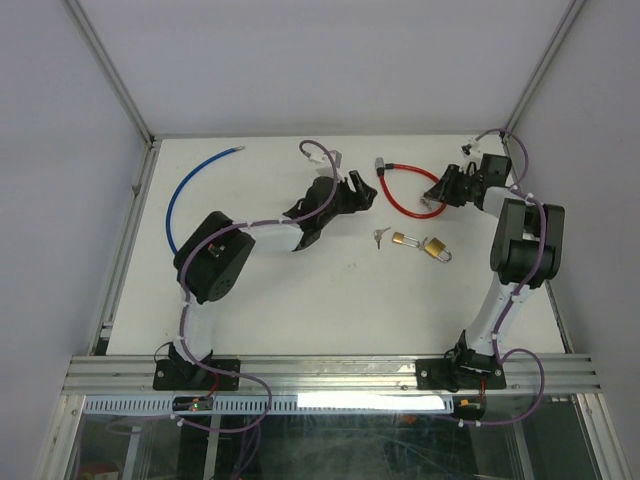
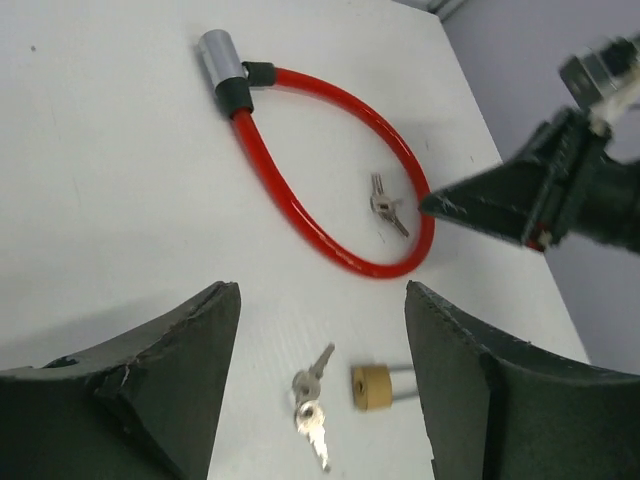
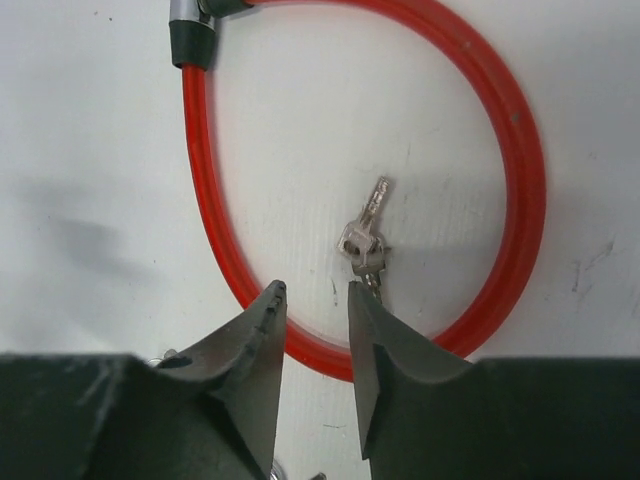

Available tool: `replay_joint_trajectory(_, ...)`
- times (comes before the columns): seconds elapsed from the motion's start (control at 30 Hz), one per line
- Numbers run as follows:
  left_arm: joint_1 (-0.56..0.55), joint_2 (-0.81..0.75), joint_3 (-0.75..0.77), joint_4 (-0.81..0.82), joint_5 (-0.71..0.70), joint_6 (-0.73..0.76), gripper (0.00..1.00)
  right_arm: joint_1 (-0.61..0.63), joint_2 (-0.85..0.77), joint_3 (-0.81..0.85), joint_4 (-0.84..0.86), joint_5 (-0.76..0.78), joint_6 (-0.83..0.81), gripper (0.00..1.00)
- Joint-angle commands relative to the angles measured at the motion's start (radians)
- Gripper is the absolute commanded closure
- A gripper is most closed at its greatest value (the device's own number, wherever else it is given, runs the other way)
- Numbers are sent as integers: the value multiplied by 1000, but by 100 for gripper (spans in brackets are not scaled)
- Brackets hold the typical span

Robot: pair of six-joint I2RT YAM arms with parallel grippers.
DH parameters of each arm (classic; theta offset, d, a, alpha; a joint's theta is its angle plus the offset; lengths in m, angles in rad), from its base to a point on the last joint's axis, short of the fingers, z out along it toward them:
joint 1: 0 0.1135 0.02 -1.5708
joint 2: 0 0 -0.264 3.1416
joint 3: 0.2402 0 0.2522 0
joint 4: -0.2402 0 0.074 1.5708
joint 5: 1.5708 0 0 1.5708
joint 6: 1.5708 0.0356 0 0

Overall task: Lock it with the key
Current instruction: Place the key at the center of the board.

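Observation:
A red cable lock (image 1: 398, 197) lies looped on the white table, its silver lock end (image 2: 218, 58) at the far side. One key bunch (image 3: 365, 240) lies inside the loop. My right gripper (image 3: 315, 290) hovers over the loop's right edge, jaws a little apart and empty, its right fingertip (image 3: 358, 300) just short of those keys. A second key bunch (image 2: 312, 400) and a brass padlock (image 2: 375, 387) lie in front of the loop. My left gripper (image 2: 322, 300) is wide open and empty above them, left of the loop in the top view (image 1: 362, 192).
A blue cable (image 1: 185, 195) curves along the table's far left. The brass padlock (image 1: 432, 246) and second key bunch (image 1: 378, 237) sit mid-table between the arms. The right gripper's black fingers (image 2: 500, 200) show in the left wrist view, close by. Walls enclose the table.

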Motion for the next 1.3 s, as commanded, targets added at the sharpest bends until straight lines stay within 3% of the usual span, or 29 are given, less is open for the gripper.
replay_joint_trajectory(0.0, 16, -231, -272, 334, 118, 301, 32, 6, -19, 52, -20, 26, -48, 65)
replay_joint_trajectory(0.2, 68, -480, -579, 285, 194, 374, 31, 7, -140, 16, -37, 13, -136, 61)
replay_joint_trajectory(0.37, 97, -668, -791, 181, 108, 364, 29, 9, -335, -40, -70, -175, -248, 60)
replay_joint_trajectory(0.5, 108, -825, -891, 111, 43, 335, 29, 64, -470, -8, -214, -279, -314, 60)
replay_joint_trajectory(0.67, 122, -968, -948, -2, -23, 255, 28, 285, -574, 70, -491, -264, -422, 60)
replay_joint_trajectory(0.73, 132, -1014, -962, -44, -28, 213, 24, 339, -611, 56, -519, -295, -444, 58)
replay_joint_trajectory(0.8, 144, -1064, -969, -105, -32, 111, 8, 338, -658, -27, -485, -361, -472, 55)
replay_joint_trajectory(0.87, 151, -1124, -980, -144, -11, 45, 2, 328, -698, -124, -414, -365, -497, 51)
replay_joint_trajectory(1.0, 157, -1203, -1003, -212, -56, -57, 1, 268, -736, -260, -293, -442, -468, 48)
replay_joint_trajectory(1.2, 176, -1208, -946, -418, -287, -186, 1, 262, -726, -248, -350, -415, -527, 48)
replay_joint_trajectory(1.27, 214, -1167, -912, -472, -296, -252, 1, 261, -718, -246, -362, -405, -540, 48)
